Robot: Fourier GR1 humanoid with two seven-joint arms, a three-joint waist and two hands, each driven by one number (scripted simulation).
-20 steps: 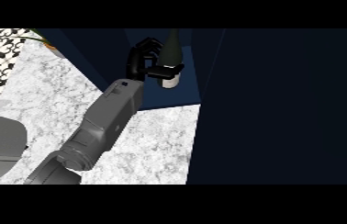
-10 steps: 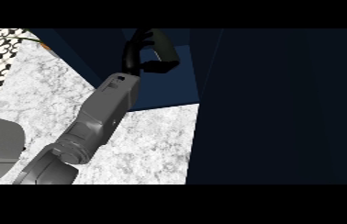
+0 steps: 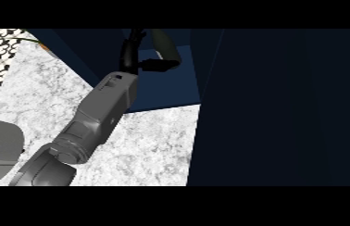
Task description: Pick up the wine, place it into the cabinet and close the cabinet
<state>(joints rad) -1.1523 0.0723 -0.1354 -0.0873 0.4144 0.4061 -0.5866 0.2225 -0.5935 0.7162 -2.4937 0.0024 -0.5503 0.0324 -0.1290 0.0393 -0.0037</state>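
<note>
My left forearm (image 3: 103, 109) reaches up from the lower left into the dark-blue cabinet (image 3: 164, 93). At the top of the picture my black left hand (image 3: 135, 58) is open beside the wine bottle (image 3: 163, 44), a dark greenish shape that leans to the left inside the cabinet. The thumb shows below the bottle. The bottle's upper part is cut off by the picture's edge. I cannot see whether the bottle stands on the cabinet floor. My right hand does not show.
A wide dark-blue panel (image 3: 273, 109), probably the open cabinet door, fills the right half. The white marble counter (image 3: 143, 146) lies below the cabinet. A grey arm part (image 3: 7, 148) shows at the left edge and a mesh-patterned object (image 3: 14, 40) at the top left.
My left hand has moved further up and deeper into the cabinet with the bottle. The bottle's white label, visible before, is now hidden.
</note>
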